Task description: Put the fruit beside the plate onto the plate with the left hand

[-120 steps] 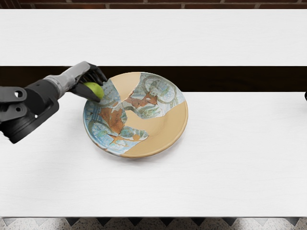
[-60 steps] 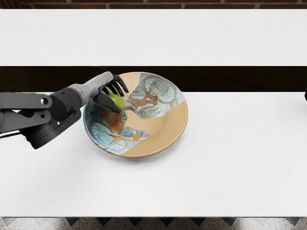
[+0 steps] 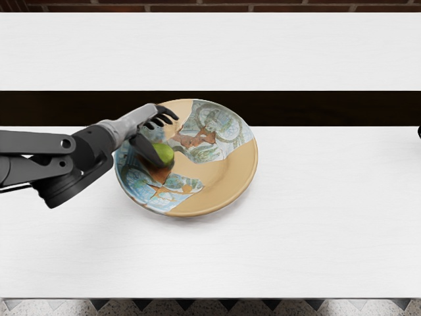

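Since half a second ago the small yellow-green round fruit [image 3: 164, 153] has sunk out of the fingers onto the plate, and the left hand [image 3: 150, 128] has opened above it.

Nearest, along the bottom edge, runs a strip of speckled floor [image 3: 197, 306]. Above it spreads the white wood-grain table [image 3: 296, 230]. On the table, left of its middle, sits the round ceramic plate [image 3: 230, 178], tan with patches of blue-green and orange pattern over its left and far parts. The grey and black left arm [image 3: 66, 161] comes in from the left edge just over the table, and its bulky wrist joint reaches the plate's left rim.

The fruit lies inside the plate, on the patterned left part and well within the rim. The dark thumb [image 3: 143, 145] slants down just beside the fruit on its left; whether it touches cannot be told. The other dark fingers [image 3: 164, 113] are spread and lifted over the plate's far-left rim, apart from the fruit, so the hand holds nothing.

Of the right arm [image 3: 419, 131] only a dark sliver shows at the right edge.

Behind the table lies a dark band [image 3: 296, 108], against which the plate's far rim shows. Beyond it stretches a second white surface [image 3: 210, 52], and a red brick wall [image 3: 197, 8] runs along the top.
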